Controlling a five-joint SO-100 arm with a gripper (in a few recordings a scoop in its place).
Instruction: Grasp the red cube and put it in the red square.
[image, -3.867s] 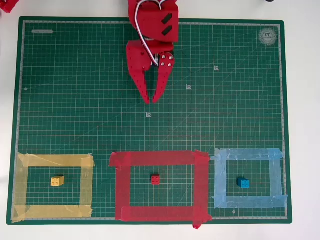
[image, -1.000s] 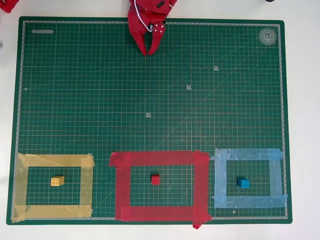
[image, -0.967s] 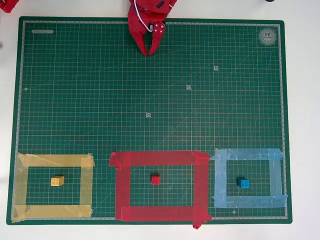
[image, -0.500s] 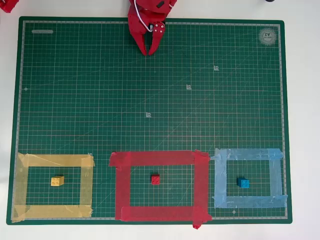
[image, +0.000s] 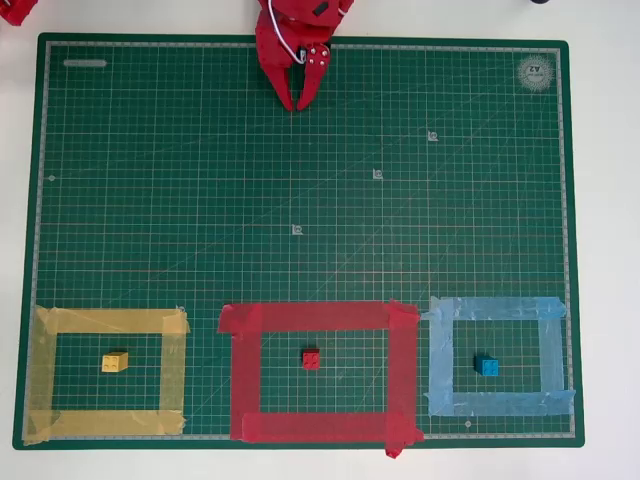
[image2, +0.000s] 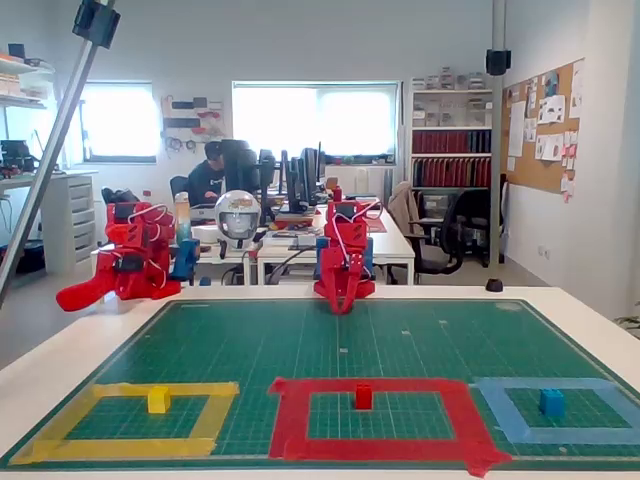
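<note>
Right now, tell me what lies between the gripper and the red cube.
In the overhead view: bare green mat, then the red square's top tape strip. Nothing else between the gripper and the red cube.

From overhead, the top edge cuts off my arm, leaving the tool (image: 298, 100) with its tips nearly together; I cannot tell whether they touch; the red cube (image: 311, 359) is too small for me to count its studs; in the fixed view the tool (image2: 342, 305) is too small to read its jaws.
</note>
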